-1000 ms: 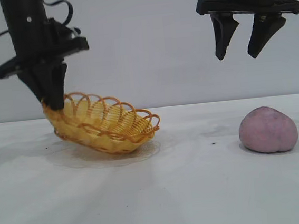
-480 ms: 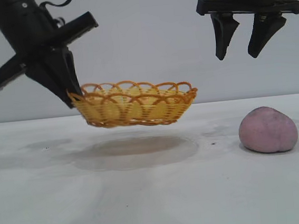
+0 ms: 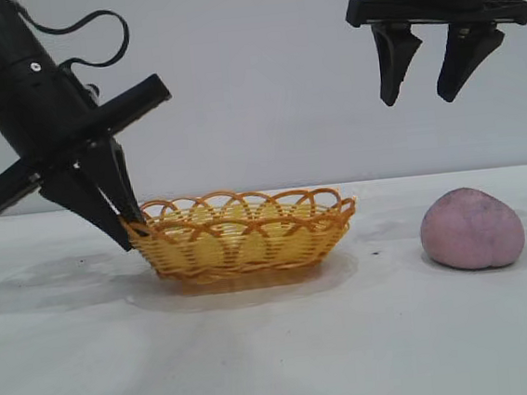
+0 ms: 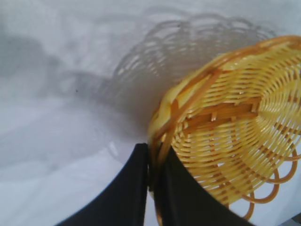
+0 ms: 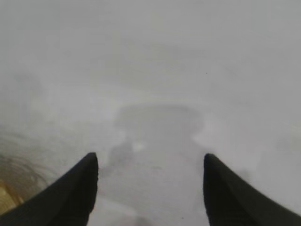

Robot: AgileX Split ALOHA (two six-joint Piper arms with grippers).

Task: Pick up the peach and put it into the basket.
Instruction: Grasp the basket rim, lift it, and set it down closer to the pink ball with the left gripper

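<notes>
the left pincer (image 3: 127, 231) is clenched on the left end of the basket's (image 3: 249, 241) rim, tilted down toward it, apparently to seat the basket level on the table (image 3: 278, 345), where it now appears to rest upright with the opening facing up. the peach (image 3: 472, 229) lies on the table to the right, well apart from the basket. the right pincer (image 3: 429, 97) hangs released with jaws spread, high above the table, the peach below it and slightly to the right, untouched.
</notes>
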